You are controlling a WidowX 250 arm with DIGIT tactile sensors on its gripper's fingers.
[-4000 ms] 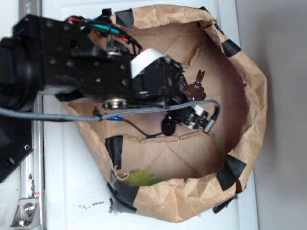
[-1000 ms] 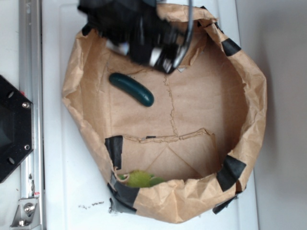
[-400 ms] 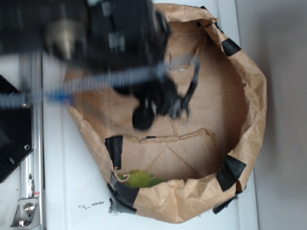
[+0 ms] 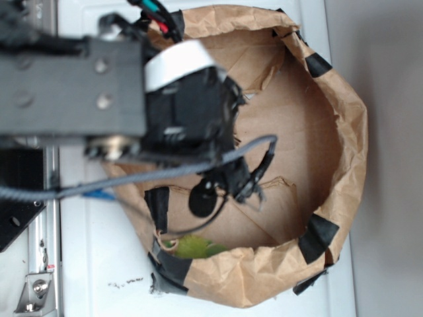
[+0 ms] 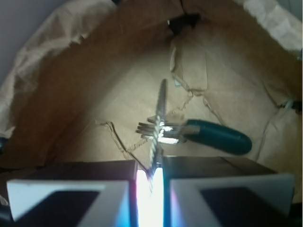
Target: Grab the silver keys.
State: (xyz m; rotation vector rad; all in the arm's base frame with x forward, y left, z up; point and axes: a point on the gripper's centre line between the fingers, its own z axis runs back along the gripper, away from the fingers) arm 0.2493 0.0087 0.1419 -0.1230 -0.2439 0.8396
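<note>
In the wrist view the silver keys [image 5: 160, 130] hang edge-on from my gripper [image 5: 150, 168]. Its two black fingers are shut on the thin ring and a key blade, and the other keys fan out sideways above the brown paper floor. The dark green capsule [image 5: 218, 136] lies on the paper just right of the keys and behind them. In the exterior view my gripper [image 4: 250, 188] sits over the lower middle of the paper bag [image 4: 344, 132]. There the arm [image 4: 73, 86] hides the capsule, and I cannot make out the keys.
The brown paper bag has crumpled raised walls patched with black tape [image 4: 320, 236]. A yellow-green object [image 4: 192, 246] lies against its lower rim. A metal rail [image 4: 45, 224] and a black base plate [image 4: 16, 198] stand left of the bag on the white surface.
The arm has swung from the bag's upper rim down over its lower middle. It now covers the green capsule that showed a second ago.
</note>
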